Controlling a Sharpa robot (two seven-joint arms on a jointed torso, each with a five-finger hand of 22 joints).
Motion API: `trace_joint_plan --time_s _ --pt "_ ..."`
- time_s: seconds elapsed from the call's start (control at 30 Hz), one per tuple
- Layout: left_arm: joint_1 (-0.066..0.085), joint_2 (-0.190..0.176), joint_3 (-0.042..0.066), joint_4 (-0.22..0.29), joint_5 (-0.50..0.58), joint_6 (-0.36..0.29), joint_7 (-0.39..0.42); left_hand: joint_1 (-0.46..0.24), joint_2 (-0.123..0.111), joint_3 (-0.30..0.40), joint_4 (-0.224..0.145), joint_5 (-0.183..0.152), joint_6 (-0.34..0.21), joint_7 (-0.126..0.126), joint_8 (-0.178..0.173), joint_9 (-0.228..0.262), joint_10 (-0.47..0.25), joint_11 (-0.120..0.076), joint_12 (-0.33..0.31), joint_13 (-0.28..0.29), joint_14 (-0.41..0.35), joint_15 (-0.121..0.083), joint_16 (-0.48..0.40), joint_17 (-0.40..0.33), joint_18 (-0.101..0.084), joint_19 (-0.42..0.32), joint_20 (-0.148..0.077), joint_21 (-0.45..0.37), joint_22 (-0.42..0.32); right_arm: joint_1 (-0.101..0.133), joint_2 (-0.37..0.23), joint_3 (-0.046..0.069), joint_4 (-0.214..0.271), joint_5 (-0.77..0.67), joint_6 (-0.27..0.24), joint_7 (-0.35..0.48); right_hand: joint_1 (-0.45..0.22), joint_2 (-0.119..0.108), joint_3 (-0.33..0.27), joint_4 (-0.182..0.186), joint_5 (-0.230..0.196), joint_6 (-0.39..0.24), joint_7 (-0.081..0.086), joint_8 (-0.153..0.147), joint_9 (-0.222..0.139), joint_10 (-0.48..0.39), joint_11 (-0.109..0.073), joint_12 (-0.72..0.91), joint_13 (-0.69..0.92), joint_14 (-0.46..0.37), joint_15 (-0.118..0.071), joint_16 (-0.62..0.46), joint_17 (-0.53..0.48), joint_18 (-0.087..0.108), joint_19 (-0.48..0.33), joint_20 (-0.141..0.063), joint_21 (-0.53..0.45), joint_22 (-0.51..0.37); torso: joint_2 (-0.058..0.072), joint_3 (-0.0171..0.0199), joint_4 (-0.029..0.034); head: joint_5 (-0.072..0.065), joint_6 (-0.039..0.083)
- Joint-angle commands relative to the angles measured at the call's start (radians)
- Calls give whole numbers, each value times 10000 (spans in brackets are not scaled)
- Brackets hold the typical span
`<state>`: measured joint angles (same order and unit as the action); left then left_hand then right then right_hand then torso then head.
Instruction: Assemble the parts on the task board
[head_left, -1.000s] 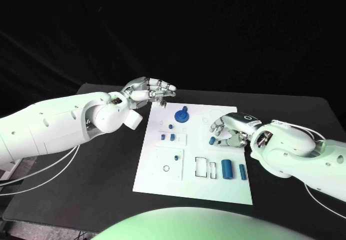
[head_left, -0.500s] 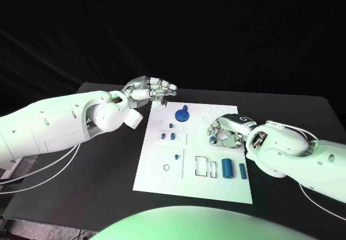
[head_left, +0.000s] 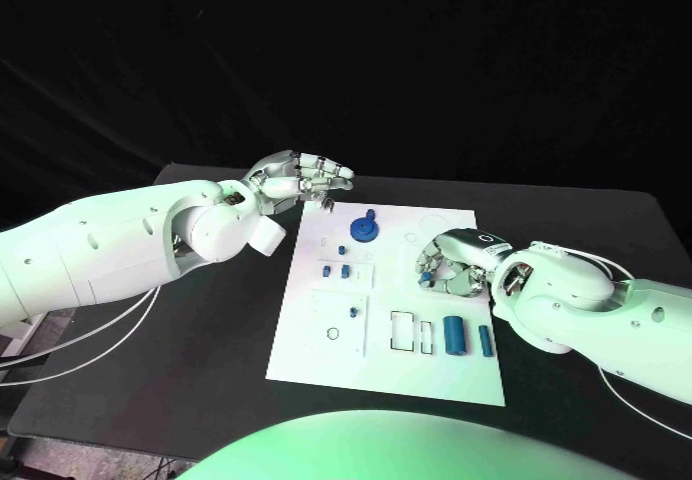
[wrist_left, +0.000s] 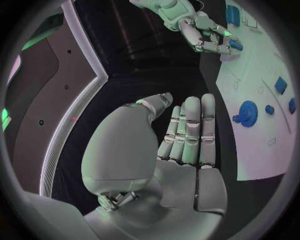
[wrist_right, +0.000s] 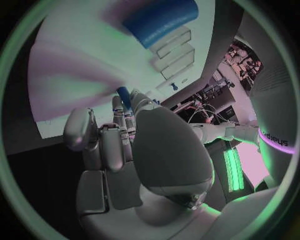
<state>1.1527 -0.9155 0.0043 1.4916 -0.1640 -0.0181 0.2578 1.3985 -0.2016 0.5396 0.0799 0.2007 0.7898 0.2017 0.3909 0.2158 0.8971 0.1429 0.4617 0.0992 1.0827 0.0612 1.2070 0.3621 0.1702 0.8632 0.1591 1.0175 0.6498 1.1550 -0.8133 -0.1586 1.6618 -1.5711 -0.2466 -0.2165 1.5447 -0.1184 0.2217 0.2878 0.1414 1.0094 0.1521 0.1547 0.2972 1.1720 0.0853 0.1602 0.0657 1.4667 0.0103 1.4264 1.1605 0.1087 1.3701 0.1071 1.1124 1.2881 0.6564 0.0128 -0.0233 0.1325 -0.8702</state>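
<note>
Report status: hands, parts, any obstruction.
Left hand open, hovering off the task board's far corner. Right hand fingers on a small blue part; grip unclear. Nothing in the way.

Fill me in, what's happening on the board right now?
The right hand is low over the white task board, its fingers closed around a small blue part near the board's right side. The left hand hovers past the board's far left corner, fingers apart, holding nothing. A blue gear sits at the far end, four small blue pieces on the board's left half, and two blue cylinders lie near the front right.
</note>
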Motion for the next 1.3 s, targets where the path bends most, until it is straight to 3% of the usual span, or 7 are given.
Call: trace_joint_plan --time_s 0.03,0.2,0.5,0.83,1.3 --pt "4 18 6 15 10 158 25 -74 2 -41 -8 43 -60 98 1 11 -69 22 53 11 19 56 56 5 143 47 33 -45 -11 -32 42 -15 -41 -162 353 17 97 -78 401 -5 -15 118 7 67 -25 120 -15 -91 0 313 -67 80 -7 -106 45 -10 52 33 3 9 5 -3 -7" --pt "4 15 6 17 10 154 19 -76 4 -43 -8 42 -64 98 2 11 -74 23 56 12 23 56 61 6 143 51 34 -44 -11 -46 73 -18 -68 -243 376 38 188 -186 1326 -81 -19 368 -62 195 1 439 -89 -155 35 309 -132 102 -22 -116 62 -59 111 119 -1 4 0 -9 -17" --pt "4 15 6 17 10 145 20 -76 4 -43 -8 42 -64 98 2 11 -74 23 56 12 23 56 61 6 143 51 34 -44 -11 -62 70 -19 -28 -365 45 49 1 -298 2397 -339 -40 643 -193 496 191 893 -226 -167 97 308 -239 117 -49 -140 106 -160 230 260 -6 3 -1 -9 -14" --pt "4 14 6 -4 11 164 9 -89 20 -48 -6 40 -83 100 16 16 -85 22 97 25 48 57 96 16 145 79 38 -35 -12 -38 -113 0 297 -428 -628 47 -263 -448 2876 -623 -58 651 -228 688 383 1024 -264 -233 119 329 -274 158 20 -164 156 -200 337 368 -17 -2 -6 -3 8" --pt "2 86 6 -116 27 183 29 -91 43 -41 -5 47 -94 97 28 21 -93 20 130 37 62 56 120 23 147 98 39 -28 -13 416 -429 108 1460 -509 -1010 49 -379 -516 3039 -751 -65 635 -231 753 457 1061 -268 -263 128 339 -277 181 62 -178 184 -205 401 425 -18 6 -5 1 69"
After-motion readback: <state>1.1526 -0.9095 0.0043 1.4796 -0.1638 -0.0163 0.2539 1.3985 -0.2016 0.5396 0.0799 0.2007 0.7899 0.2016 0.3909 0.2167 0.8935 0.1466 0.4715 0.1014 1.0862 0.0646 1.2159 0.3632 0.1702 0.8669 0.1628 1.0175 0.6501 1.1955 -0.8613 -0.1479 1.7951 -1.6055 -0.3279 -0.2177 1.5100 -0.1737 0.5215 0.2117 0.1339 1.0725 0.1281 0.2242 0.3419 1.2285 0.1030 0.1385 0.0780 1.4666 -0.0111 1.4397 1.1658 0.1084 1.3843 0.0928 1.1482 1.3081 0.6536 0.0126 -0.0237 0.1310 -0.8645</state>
